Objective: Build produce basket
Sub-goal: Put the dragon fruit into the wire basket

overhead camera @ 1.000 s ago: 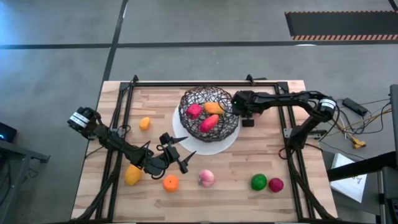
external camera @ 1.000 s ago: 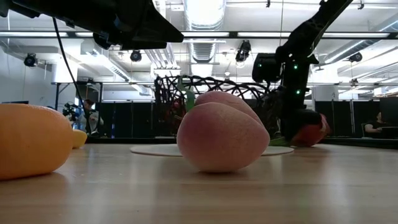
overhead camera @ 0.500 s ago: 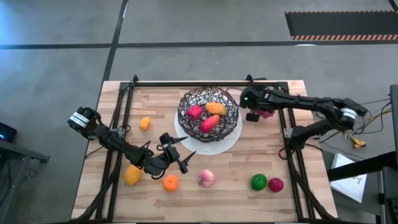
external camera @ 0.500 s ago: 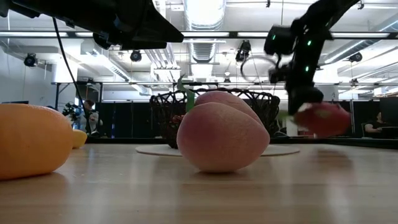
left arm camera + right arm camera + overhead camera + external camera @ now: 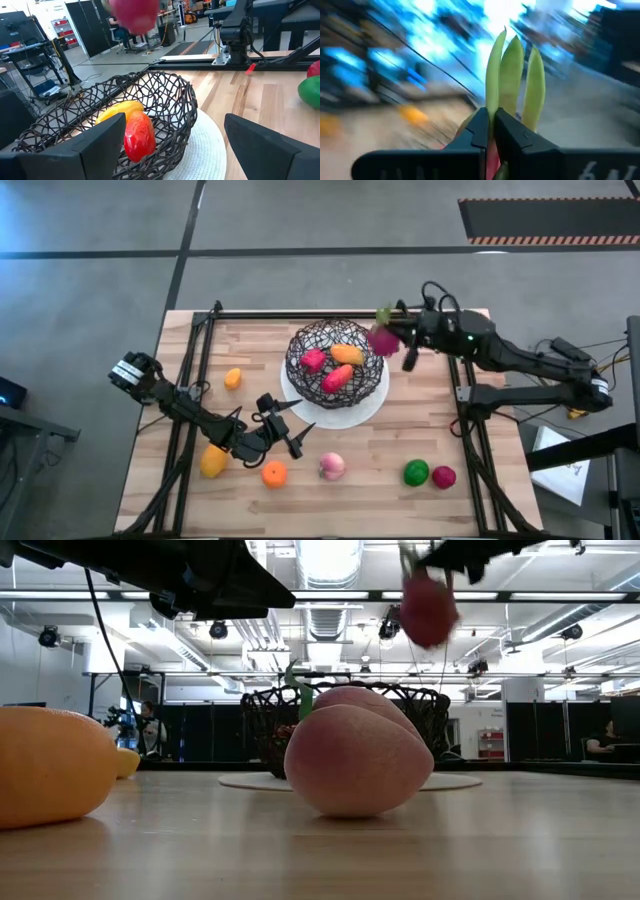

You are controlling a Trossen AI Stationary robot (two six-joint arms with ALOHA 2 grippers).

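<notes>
The black wire basket [image 5: 336,360] stands on a white round plate [image 5: 370,408] and holds a pink, an orange and a red piece. My right gripper [image 5: 398,338] is high above the basket's right rim, shut on a magenta vegetable [image 5: 383,340] with green leaves [image 5: 512,75]. The vegetable also shows in the low view [image 5: 428,610] and the left wrist view [image 5: 134,12]. My left gripper [image 5: 281,423] hangs open and empty at the plate's near left, facing the basket [image 5: 125,100]. My right gripper pinches the magenta vegetable between its two shut fingers [image 5: 480,130] at its leafy top end [image 5: 492,150]. The green leaves stick out past the fingertips. The magenta body [image 5: 428,610] hangs below the fingers, lifted well clear of the table and the basket.
On the near part of the table lie a yellow fruit [image 5: 213,461], an orange [image 5: 274,474], a peach [image 5: 332,467], a green fruit [image 5: 416,473] and a magenta one [image 5: 443,477]. A small orange-yellow piece [image 5: 233,378] lies left of the basket. Black frame rails [image 5: 330,313] border the table.
My right gripper has gone up from the table beside the plate's right edge, then toward the far edge, carrying the magenta vegetable. The vegetable is now lifted high above the basket's rim. My left gripper has kept still.
</notes>
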